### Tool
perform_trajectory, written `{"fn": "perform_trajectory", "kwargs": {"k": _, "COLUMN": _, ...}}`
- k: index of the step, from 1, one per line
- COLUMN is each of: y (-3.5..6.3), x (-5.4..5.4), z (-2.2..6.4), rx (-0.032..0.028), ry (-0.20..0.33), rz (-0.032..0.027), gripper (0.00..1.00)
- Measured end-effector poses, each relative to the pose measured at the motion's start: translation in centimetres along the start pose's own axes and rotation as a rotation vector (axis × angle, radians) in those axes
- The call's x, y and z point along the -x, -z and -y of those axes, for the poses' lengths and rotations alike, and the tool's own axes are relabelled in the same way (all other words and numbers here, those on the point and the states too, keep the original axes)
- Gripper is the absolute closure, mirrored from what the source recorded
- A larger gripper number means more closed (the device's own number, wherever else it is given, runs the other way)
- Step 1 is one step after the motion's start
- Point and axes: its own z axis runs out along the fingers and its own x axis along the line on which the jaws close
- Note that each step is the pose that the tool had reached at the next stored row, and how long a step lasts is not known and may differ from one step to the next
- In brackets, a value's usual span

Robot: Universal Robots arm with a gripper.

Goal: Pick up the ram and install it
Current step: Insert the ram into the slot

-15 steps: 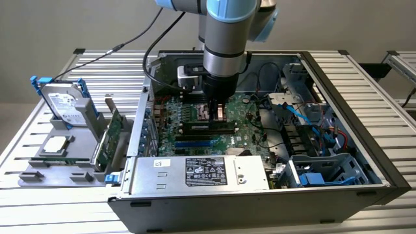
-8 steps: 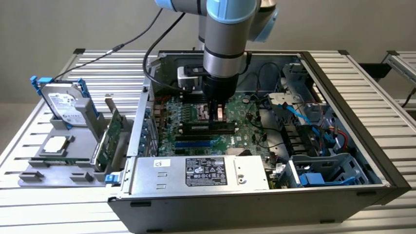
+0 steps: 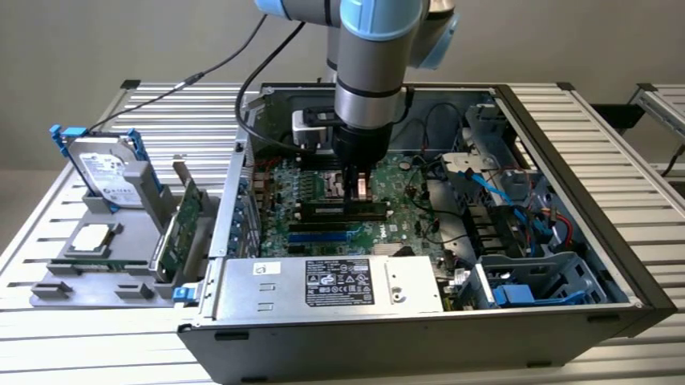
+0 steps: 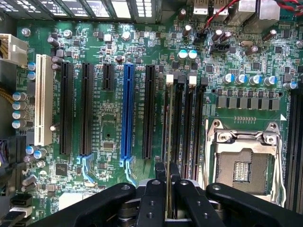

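The ram [image 4: 169, 142] stands on edge, clamped between the narrow-set jaws. It lies in line with the outermost memory slot, the one ending at a white latch [image 4: 169, 79]. Whether it is seated cannot be told. The slot sits between a long black expansion slot [image 4: 148, 113] and the CPU socket [image 4: 241, 165] on the green motherboard [image 4: 109, 156]. The arm [image 3: 370, 72] reaches straight down into the open computer case [image 3: 631, 265] on the slatted worktop [image 3: 610, 128].

In the wrist view the ram [image 4: 169, 137] is seen edge-on, its chips and label out of sight, its near end hidden between the fingers [image 4: 160, 172] of the gripper [image 4: 168, 166]. The gripper's body covers the CPU socket's [image 4: 244, 165] near edge. In the exterior view the top edge cuts off the arm [image 3: 370, 48], and the power supply label's [image 3: 338, 282] print is too small to read.
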Motion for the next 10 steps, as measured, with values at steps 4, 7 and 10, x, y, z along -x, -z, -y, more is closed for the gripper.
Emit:
{"fn": "perform_trajectory", "kwargs": {"k": 4, "y": -0.08, "x": 0.0, "z": 0.0, "rx": 0.0001, "ry": -0.006, "rz": 0.0002, "gripper": 0.85}}
{"fn": "perform_trajectory", "kwargs": {"k": 7, "y": -0.14, "x": 0.0, "z": 0.0, "rx": 0.0002, "ry": -0.009, "rz": 0.0003, "gripper": 0.85}}
{"fn": "perform_trajectory", "kwargs": {"k": 10, "y": -0.23, "x": 0.0, "z": 0.0, "rx": 0.0002, "ry": -0.011, "rz": 0.0005, "gripper": 0.85}}
